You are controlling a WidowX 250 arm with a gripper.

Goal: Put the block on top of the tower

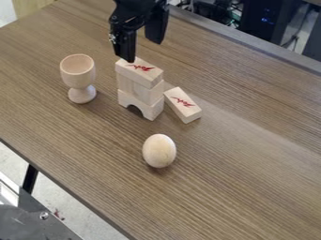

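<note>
1. So the gripper hangs down from the top edge, just over the back end of the tower. It's released, nothing in its grasp, with one finger hanging lower in the view than the other.
2. There are two blocks with red marks, and I honestly can't tell which one the job means. The top block lies flat on the tower, right below the gripper. The lower fingertip sits at that block's back corner in the view; touching or just above it, can't tell.
3. The loose block lies flat on the table, lower and off to the right of the gripper. One end is right by the tower's right side, and the block slants away toward the lower right. Can't tell if that end touches.
4. Tower's standing upright, btw: an arch at the bottom with its opening facing the lower left, a pale middle layer, then the top block.
5. Ball is on its own in front of the tower, pale wood like the rest.
6. Cup stands upright on its foot, left of the tower and well apart from it.
</note>
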